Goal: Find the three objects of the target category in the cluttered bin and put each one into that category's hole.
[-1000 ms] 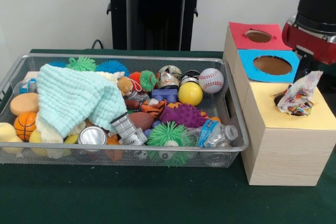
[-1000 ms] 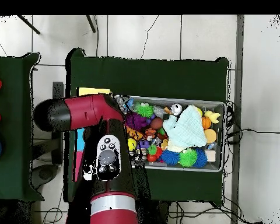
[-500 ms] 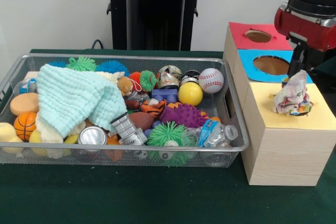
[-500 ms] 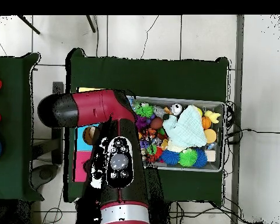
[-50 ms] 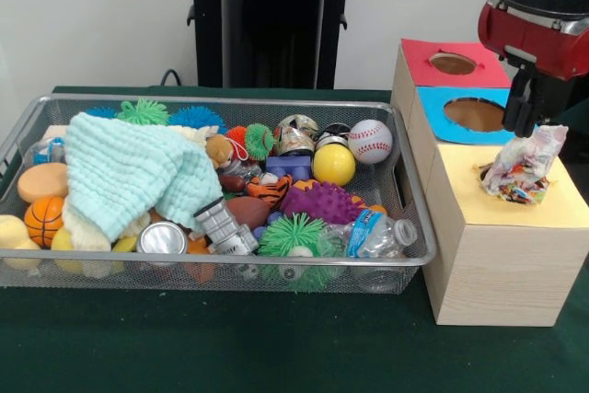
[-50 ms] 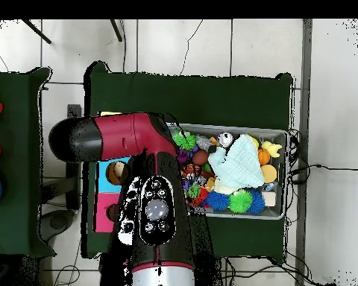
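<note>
A crumpled, colourful wrapper (image 5: 523, 168) sticks up out of the hole in the yellow-topped box (image 5: 506, 227), leaning to the right. My gripper (image 5: 525, 115) hangs just above and left of it, over the edge of the blue-topped box (image 5: 479, 115); whether it touches the wrapper is unclear. Left of the boxes the wire bin (image 5: 230, 264) is full of clutter: a mint cloth (image 5: 133, 172), a baseball (image 5: 370, 141), a yellow ball (image 5: 333, 164), a crushed water bottle (image 5: 377, 232), a can (image 5: 162, 238). From overhead, my arm (image 6: 148, 201) covers the gripper and part of the boxes.
The red-topped box (image 5: 451, 63) with its hole stands behind the blue one. A black stand (image 5: 271, 25) rises behind the bin. From overhead, the bin (image 6: 283, 175) lies right of the arm, and the blue box's hole (image 6: 115, 173) shows beside it.
The wrapper, bunched upright half a second ago, now leans right. My gripper has shifted slightly left and up above it.
</note>
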Tool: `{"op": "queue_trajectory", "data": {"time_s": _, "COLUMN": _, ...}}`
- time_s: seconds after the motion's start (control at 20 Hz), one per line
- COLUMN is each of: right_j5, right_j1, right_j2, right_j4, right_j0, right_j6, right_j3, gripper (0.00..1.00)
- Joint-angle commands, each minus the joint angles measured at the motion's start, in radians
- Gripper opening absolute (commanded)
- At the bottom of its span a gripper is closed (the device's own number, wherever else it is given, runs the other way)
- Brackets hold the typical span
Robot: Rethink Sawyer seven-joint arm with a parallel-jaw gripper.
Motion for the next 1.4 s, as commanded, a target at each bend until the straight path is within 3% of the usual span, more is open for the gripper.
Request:
{"op": "queue_trajectory", "data": {"time_s": 0.05, "right_j5": 0.076, "right_j1": 0.027, "right_j2": 0.070, "right_j4": -0.011, "right_j0": -0.022, "right_j6": -0.095, "right_j3": 0.074, "gripper": 0.00}}
{"op": "queue_trajectory", "data": {"time_s": 0.6, "right_j5": 0.094, "right_j1": 0.050, "right_j2": 0.057, "right_j4": -0.015, "right_j0": -0.018, "right_j6": -0.078, "right_j3": 0.050, "gripper": 0.00}}
{"op": "queue_trajectory", "data": {"time_s": 0.9, "right_j5": -0.042, "right_j1": 0.172, "right_j2": 0.013, "right_j4": -0.093, "right_j0": -0.003, "right_j6": -0.055, "right_j3": -0.027, "gripper": 0.00}}
{"op": "queue_trajectory", "data": {"time_s": 1.4, "right_j5": -0.111, "right_j1": 0.289, "right_j2": -0.038, "right_j4": -0.171, "right_j0": 0.023, "right_j6": -0.023, "right_j3": -0.124, "gripper": 0.00}}
